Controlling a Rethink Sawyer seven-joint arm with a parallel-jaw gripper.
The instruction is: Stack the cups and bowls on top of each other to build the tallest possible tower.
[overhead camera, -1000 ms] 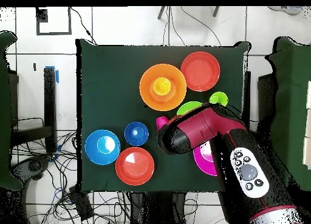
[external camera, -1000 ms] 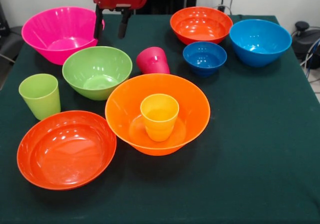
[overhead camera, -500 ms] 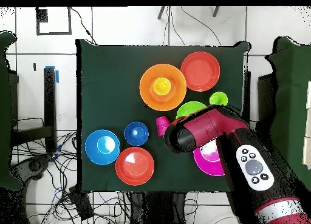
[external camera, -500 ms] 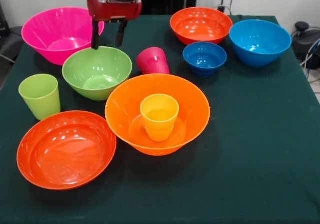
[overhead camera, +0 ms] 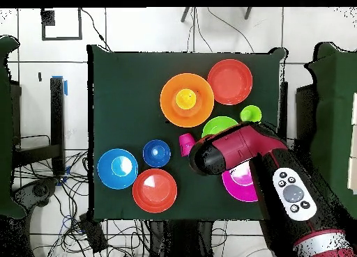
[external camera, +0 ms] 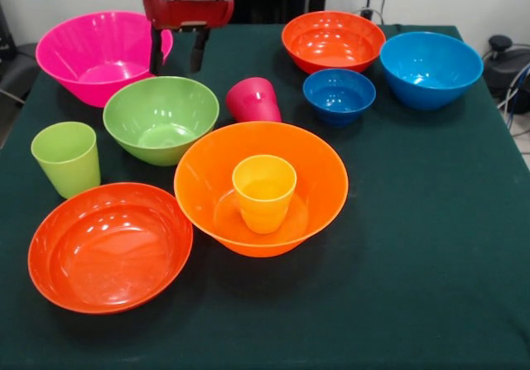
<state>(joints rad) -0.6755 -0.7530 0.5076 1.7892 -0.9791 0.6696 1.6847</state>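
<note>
My gripper (external camera: 176, 62) hangs open and empty above the far rim of the green bowl (external camera: 160, 117), between the big pink bowl (external camera: 91, 51) and the red-pink cup (external camera: 253, 99), which lies tipped on the cloth. The yellow-orange cup (external camera: 264, 192) stands upright inside the big orange bowl (external camera: 319, 180). At the left stands the lime green cup (external camera: 66, 156). In the overhead view the arm (overhead camera: 240, 153) covers part of the green bowl (overhead camera: 217, 122) and of the pink bowl (overhead camera: 240, 183). No tower shows.
One shallow red-orange bowl (external camera: 108, 246) sits near left, another (external camera: 333, 40) at the far side. Beside it are the small dark blue bowl (external camera: 339, 95) and the light blue bowl (external camera: 431, 68). Dark green cloth (external camera: 431, 246) covers the table.
Over the second the gripper moved left and dipped toward the green bowl's far rim, then lifted a little. It stays open. No bowl or cup has moved.
</note>
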